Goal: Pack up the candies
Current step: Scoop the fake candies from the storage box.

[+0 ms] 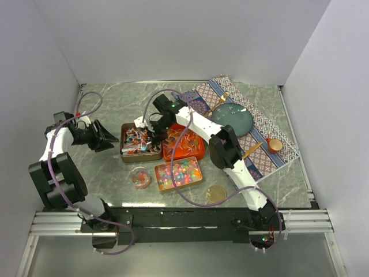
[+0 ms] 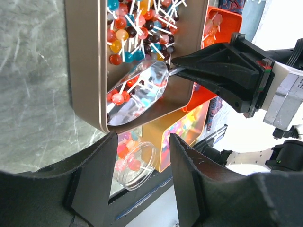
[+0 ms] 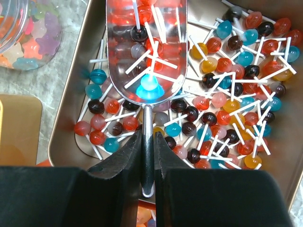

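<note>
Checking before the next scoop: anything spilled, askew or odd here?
No spill visible: lollipops sit inside the tin, scoop clamped in the right pincer. Only the patterned mat lies skewed on the table.

I am pinching the thin handle of a shiny scoop (image 3: 147, 47) in my right gripper (image 3: 147, 137); its bowl is carrying a few stick candies (image 3: 236, 109) over the tin (image 3: 66, 118); pastel jellies (image 3: 33, 33) are sitting in a clear jar (image 3: 14, 49) in front of the tin's near wall.
</note>
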You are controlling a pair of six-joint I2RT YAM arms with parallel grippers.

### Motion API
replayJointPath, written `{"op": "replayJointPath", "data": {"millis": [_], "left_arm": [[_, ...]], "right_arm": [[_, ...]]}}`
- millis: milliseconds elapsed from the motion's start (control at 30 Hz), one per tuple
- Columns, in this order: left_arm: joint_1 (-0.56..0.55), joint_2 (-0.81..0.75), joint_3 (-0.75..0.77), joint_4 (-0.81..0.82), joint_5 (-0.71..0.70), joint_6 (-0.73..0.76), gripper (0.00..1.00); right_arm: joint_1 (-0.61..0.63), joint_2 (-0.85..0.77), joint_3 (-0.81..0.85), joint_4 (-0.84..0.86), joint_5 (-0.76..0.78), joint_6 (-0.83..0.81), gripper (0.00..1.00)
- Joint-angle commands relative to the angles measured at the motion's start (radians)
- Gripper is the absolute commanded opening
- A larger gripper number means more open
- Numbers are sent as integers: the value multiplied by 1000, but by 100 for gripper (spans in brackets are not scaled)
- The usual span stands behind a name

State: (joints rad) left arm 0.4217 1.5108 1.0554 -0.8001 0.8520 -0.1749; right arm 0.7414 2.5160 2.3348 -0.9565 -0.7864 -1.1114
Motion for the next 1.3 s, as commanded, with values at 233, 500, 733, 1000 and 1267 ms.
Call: {"op": "replayJointPath", "data": {"millis": [233, 500, 733, 1000, 1267], "left_arm": [[12, 40, 35, 12, 32, 26, 53], [12, 51, 31, 4, 36, 31, 53], [12, 48, 18, -7, 48, 46, 53], [12, 52, 11, -8, 58, 55, 53], [12, 72, 26, -8, 65, 46, 53]], "right_arm": [[-11, -89, -72, 61, 133, 35, 0], [7, -86, -26, 78, 205, -25, 0], [-5, -103, -45, 76, 219, -53, 0], [-50, -140, -43, 64, 161, -19, 0], [-60, -223, -126, 110, 134, 30, 0]]}}
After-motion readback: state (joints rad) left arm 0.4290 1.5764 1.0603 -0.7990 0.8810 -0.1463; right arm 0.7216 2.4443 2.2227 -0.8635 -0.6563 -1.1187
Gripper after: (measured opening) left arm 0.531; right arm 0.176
